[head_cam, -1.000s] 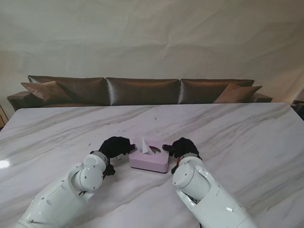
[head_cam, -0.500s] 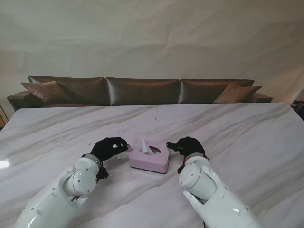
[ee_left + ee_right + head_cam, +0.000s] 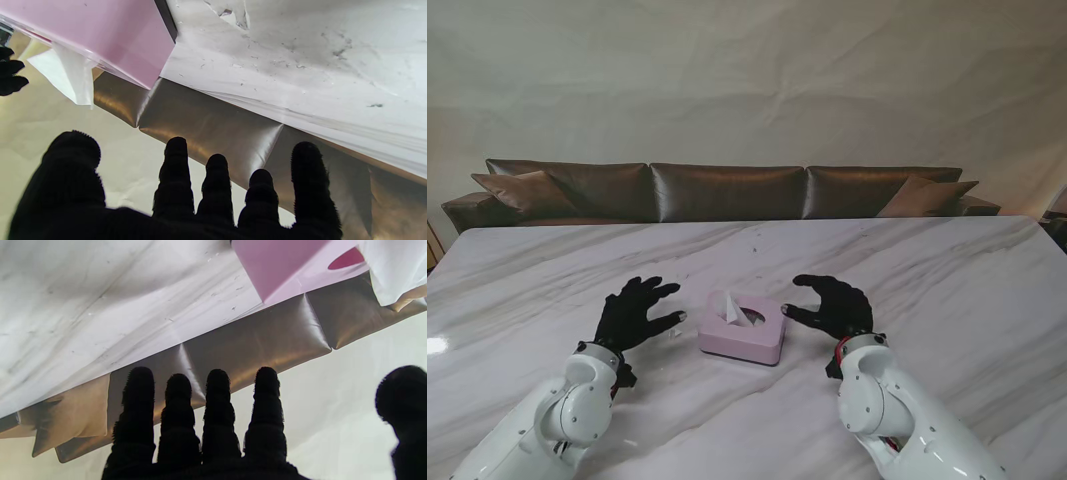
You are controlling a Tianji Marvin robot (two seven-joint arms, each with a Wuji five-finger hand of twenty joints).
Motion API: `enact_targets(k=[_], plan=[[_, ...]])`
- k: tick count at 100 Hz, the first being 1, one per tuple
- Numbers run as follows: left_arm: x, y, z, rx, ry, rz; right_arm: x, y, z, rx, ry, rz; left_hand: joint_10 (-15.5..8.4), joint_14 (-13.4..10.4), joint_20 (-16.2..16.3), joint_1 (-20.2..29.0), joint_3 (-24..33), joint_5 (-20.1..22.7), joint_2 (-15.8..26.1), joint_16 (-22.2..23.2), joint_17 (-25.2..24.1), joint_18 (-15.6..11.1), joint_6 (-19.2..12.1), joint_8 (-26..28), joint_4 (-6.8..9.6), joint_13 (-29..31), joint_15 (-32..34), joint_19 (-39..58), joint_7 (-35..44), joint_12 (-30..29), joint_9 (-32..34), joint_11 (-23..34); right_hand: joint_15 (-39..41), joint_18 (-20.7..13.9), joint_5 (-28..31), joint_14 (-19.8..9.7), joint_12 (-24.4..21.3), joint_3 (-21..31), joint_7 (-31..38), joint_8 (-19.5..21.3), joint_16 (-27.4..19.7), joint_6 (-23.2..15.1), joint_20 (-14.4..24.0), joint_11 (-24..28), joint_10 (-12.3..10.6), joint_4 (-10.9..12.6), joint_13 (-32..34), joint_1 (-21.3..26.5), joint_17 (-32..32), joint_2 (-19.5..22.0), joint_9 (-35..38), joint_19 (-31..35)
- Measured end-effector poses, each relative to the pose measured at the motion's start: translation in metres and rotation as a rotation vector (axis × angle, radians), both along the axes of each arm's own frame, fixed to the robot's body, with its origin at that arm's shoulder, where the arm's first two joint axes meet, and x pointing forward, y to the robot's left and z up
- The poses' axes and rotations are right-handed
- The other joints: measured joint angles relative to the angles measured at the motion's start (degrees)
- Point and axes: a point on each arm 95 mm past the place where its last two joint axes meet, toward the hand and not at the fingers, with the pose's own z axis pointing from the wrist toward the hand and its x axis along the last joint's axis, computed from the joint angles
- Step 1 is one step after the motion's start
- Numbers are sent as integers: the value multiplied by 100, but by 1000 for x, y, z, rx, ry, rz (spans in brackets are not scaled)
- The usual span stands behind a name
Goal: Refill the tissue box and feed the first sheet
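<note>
The pink tissue box point(image 3: 741, 338) sits on the white marble table point(image 3: 947, 290), right in the middle between the two hands. A white tissue point(image 3: 733, 308) sticks up out of the hole in its top. The left hand point(image 3: 632, 314) is on the left side of the box and the right hand point(image 3: 832, 306) is on the right side. Both hands wear black gloves. A moment ago the two hands were curled in close to the box, almost touching its ends. Now they have pulled back from it and moved away to the sides, so there is bare table between the left hand and the box. The fingers have spread out wide too. Each hand is empty and holds nothing. The box and the tissue are in the same spot as before. In the left wrist view the fingers point(image 3: 217, 186) are fanned apart, with the box point(image 3: 100, 36) and the tissue point(image 3: 66, 76) past them. In the right wrist view the fingers point(image 3: 217, 413) are also apart. Behind the table is a long brown sofa point(image 3: 727, 190).
</note>
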Motion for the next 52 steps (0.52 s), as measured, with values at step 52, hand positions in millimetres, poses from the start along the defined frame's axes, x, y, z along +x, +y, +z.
enact_targets(k=[52], plan=[[-9,-8,5,20,-9,-24,-7,-3,-8,-2,-4,27,-115,-77,191,-36,0,0,0,-12,-13,-99,-64,-162,-1,0,38,0,-73,-47,2,-61,-51,-60,-68,-66,-107,-1,79,-72,-139,0,-266,-18,-23,0,-131,-111,-148,63,-124,-151]])
